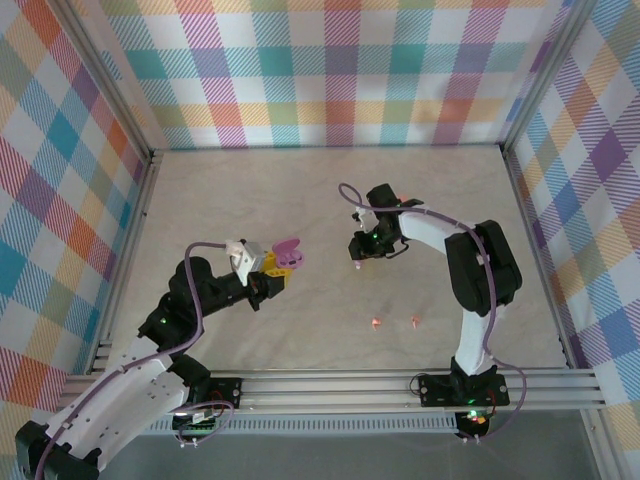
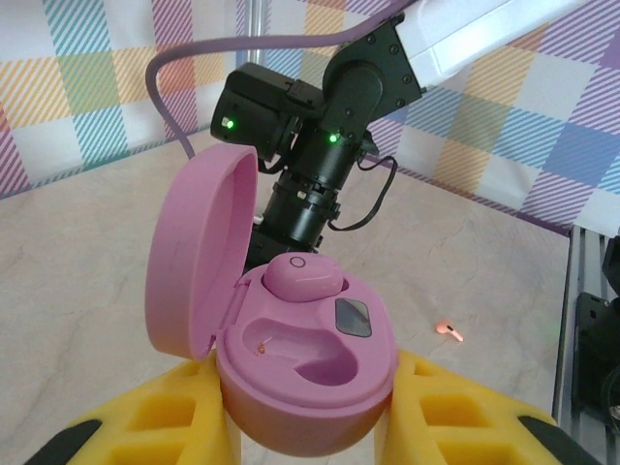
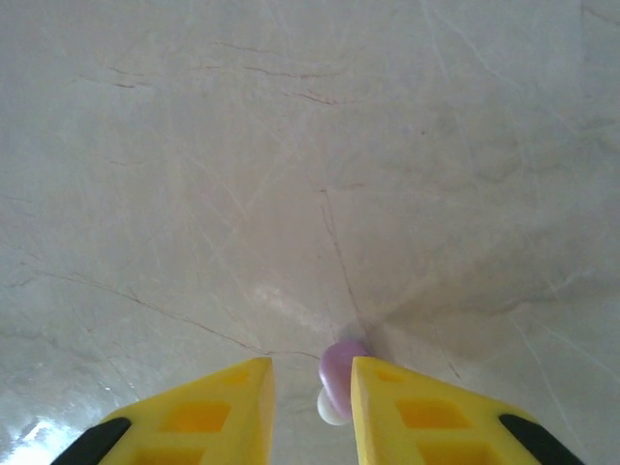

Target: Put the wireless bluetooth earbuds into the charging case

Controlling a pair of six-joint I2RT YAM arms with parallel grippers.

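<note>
My left gripper is shut on a lilac-pink charging case, held above the table with its lid flipped open. In the left wrist view my yellow fingers clamp the case from both sides. One lilac earbud sits in the far slot, while the near slot is hollow. My right gripper points down at the table. A second lilac earbud with a white tip lies between its fingers, against the right finger, with a gap to the left one.
Two salmon-orange earbuds lie on the table nearer the arm bases; one of them shows in the left wrist view. Checked walls enclose the table on three sides. A metal rail runs along the near edge.
</note>
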